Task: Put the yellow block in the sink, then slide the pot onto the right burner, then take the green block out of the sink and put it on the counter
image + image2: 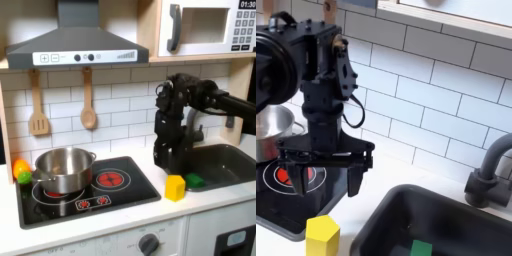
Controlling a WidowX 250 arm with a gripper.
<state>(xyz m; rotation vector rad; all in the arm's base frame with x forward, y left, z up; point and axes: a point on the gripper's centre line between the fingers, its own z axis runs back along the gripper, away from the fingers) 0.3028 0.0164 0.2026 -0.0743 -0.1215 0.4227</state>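
Cream surface (200, 205) carries yellow block (175, 187) beside sink (225, 165); green block (421, 247) inside; tool (324, 176) spread wide, empty, above.

Two blocks (175, 187) (193, 181), one pot (64, 170), two burners (110, 179) (50, 190)
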